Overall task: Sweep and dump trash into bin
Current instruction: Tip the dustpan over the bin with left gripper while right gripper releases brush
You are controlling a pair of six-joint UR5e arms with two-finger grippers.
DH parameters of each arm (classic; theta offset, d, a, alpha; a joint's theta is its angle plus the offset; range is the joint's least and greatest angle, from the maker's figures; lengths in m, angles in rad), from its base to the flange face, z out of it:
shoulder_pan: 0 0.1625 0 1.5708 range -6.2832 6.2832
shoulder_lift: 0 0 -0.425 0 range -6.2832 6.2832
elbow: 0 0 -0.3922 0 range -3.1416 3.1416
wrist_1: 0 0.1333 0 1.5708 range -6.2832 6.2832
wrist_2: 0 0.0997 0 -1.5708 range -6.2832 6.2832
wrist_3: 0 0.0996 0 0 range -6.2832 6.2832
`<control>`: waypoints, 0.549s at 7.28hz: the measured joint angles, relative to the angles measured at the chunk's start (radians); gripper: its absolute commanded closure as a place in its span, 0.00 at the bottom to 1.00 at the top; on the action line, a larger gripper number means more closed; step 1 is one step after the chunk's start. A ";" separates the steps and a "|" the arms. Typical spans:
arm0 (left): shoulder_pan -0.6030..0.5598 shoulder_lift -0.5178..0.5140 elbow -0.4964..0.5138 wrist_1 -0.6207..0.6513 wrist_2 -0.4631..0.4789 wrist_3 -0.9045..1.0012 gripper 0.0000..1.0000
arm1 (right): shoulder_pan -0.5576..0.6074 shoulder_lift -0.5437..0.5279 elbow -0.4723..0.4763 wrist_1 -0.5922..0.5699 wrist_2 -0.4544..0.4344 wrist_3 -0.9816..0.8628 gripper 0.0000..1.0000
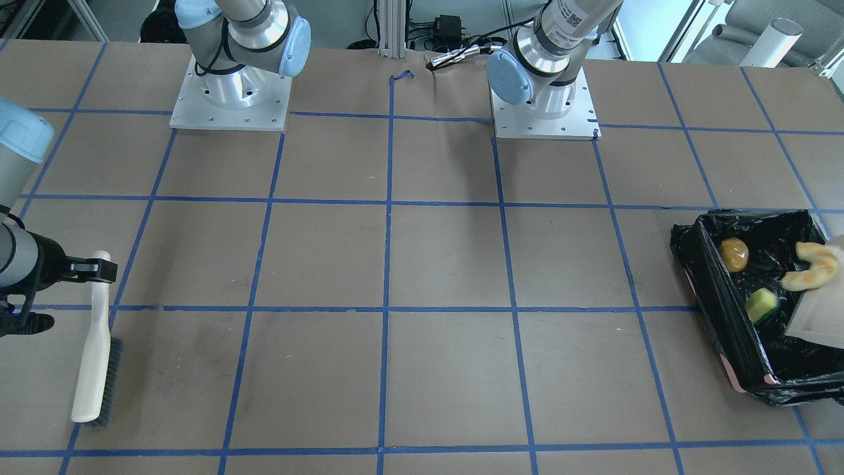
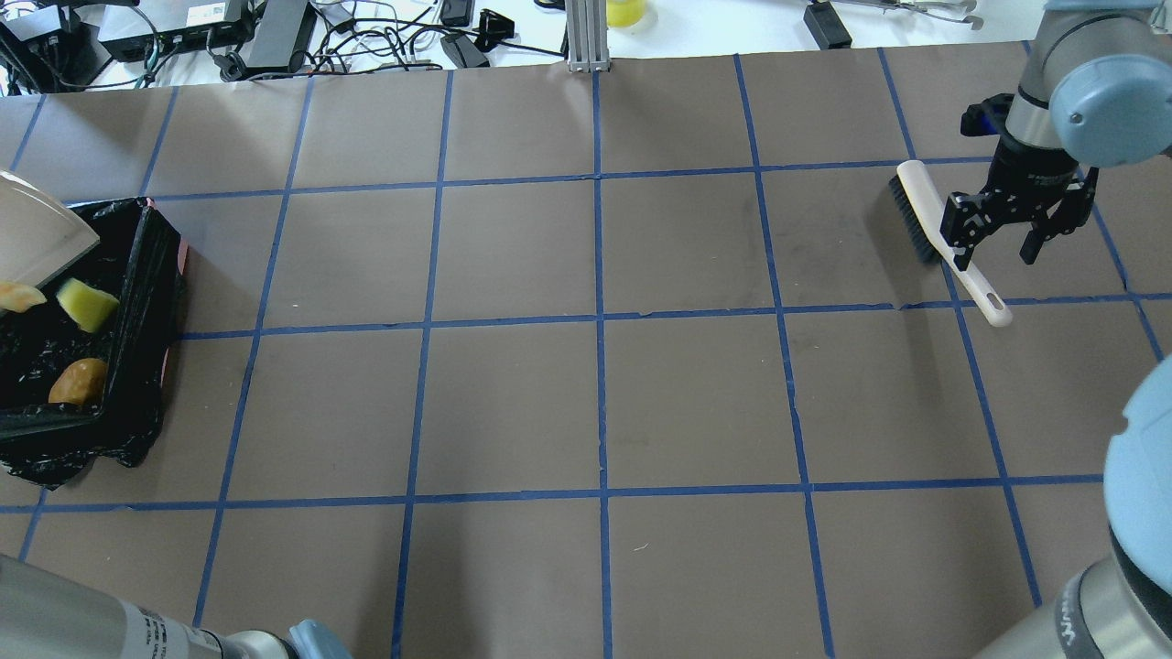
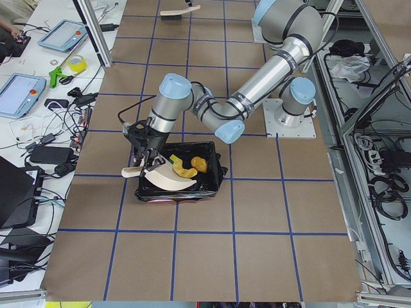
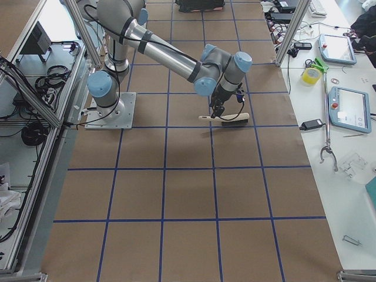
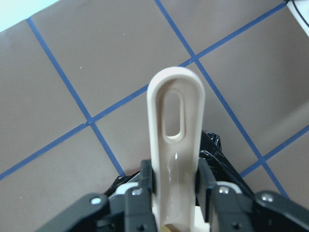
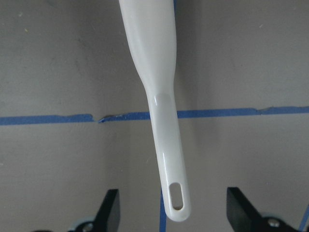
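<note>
The bin [image 1: 719, 310], pinkish with a black bag, stands at the table's end on my left; it also shows in the overhead view [image 2: 137, 302]. In it lie the golden-brown lump [image 1: 734, 254] and the yellow wedge [image 1: 761, 305]. The croissant-like piece [image 1: 814, 267] is at the lip of the beige dustpan [image 1: 817, 316], which is tilted over the bin. My left gripper [image 5: 176, 193] is shut on the dustpan's handle [image 5: 175, 121]. My right gripper [image 2: 993, 249] is open, jaws on either side of the handle of the white brush [image 2: 925, 215], which lies on the table.
The brown table [image 1: 422, 264] carries a grid of blue tape. Both arm bases [image 1: 231, 92] stand at the robot's edge. Cables and power boxes [image 2: 275, 27] lie beyond the far edge.
</note>
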 measured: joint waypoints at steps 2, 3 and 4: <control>-0.050 0.036 -0.009 0.022 0.039 0.050 1.00 | 0.038 -0.119 -0.007 0.037 0.013 0.022 0.00; -0.057 0.044 -0.013 0.050 0.045 0.097 1.00 | 0.072 -0.178 -0.013 0.049 0.041 0.047 0.00; -0.060 0.048 -0.018 0.070 0.049 0.120 1.00 | 0.112 -0.220 -0.032 0.075 0.083 0.088 0.00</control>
